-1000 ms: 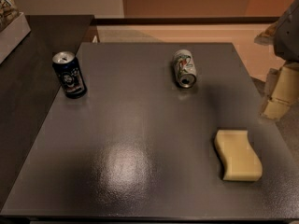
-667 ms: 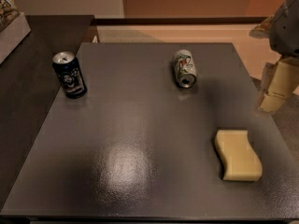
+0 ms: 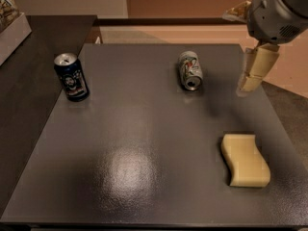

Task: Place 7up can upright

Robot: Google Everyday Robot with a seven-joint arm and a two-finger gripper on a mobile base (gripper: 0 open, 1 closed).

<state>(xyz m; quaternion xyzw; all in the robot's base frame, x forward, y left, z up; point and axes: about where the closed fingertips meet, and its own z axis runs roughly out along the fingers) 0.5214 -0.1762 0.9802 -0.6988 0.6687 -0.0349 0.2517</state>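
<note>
The 7up can (image 3: 190,70) lies on its side at the back middle of the dark grey table (image 3: 144,129), its shiny top facing the front. It is silver-grey with green and red markings. My gripper (image 3: 253,71) hangs from the grey arm at the upper right, above the table's right edge. It is to the right of the can, apart from it, and holds nothing that I can see.
A dark blue can (image 3: 71,77) with white graphics stands upright at the back left. A yellow sponge (image 3: 244,160) lies at the front right. A darker counter (image 3: 29,81) adjoins the table on the left, with a box at its far corner.
My gripper has moved left and inward from the right edge, closer to the 7up can. The cans and the sponge have not moved.
</note>
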